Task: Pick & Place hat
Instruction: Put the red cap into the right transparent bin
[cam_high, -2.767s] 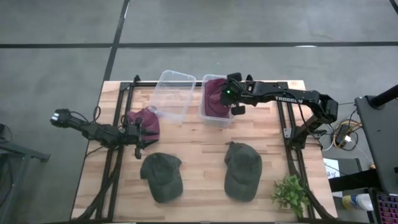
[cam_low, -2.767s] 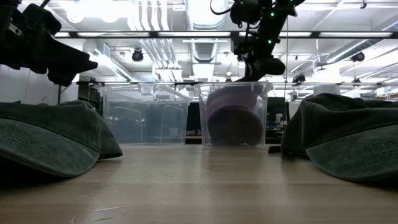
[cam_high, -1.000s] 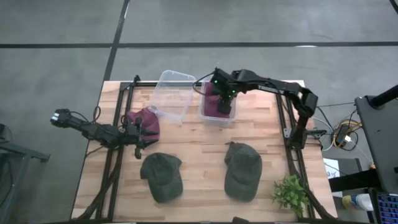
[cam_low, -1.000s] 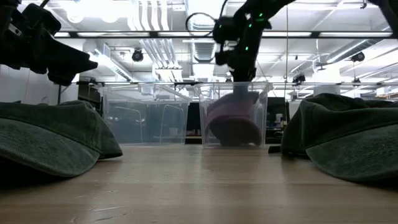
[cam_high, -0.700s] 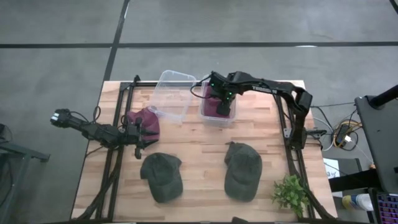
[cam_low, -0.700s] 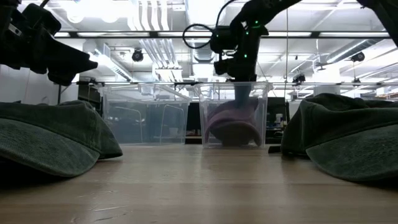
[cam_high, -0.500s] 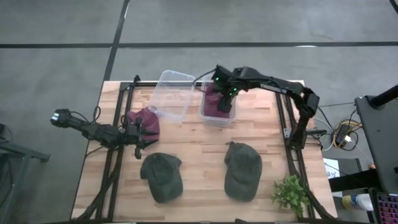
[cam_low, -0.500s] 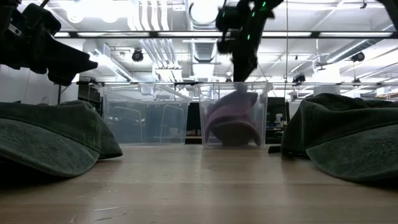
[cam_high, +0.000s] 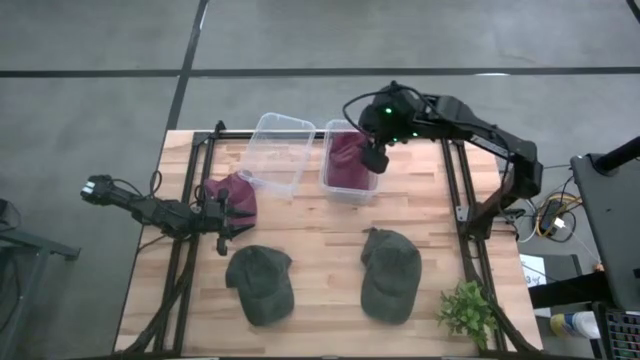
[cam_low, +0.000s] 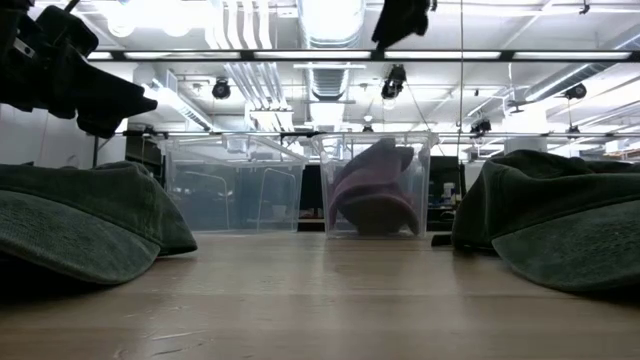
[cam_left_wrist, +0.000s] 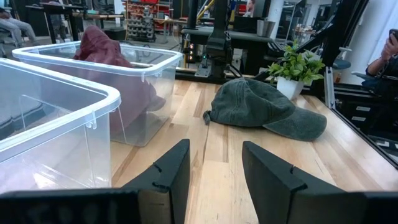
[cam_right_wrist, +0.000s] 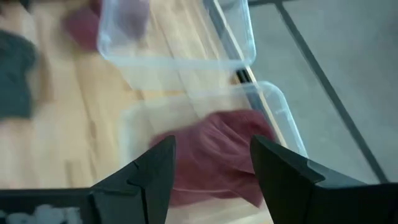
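Maroon hat (cam_high: 347, 163) lies crumpled in the right clear bin (cam_high: 331, 187) on the bench (cam_high: 320, 240); right hand (cam_high: 375, 157) hovers above, spread, empty. Left hand (cam_high: 222, 215), spread, waits beside another maroon hat (cam_high: 234, 194). No legible writing.

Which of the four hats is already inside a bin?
The maroon hat in the right clear bin, below the right end effector. The other maroon hat and both green hats lie on the table.

table centre (cam_high: 320, 235): bare | flanked: green caps (cam_high: 262, 284) | rear: bins (cam_high: 278, 152)
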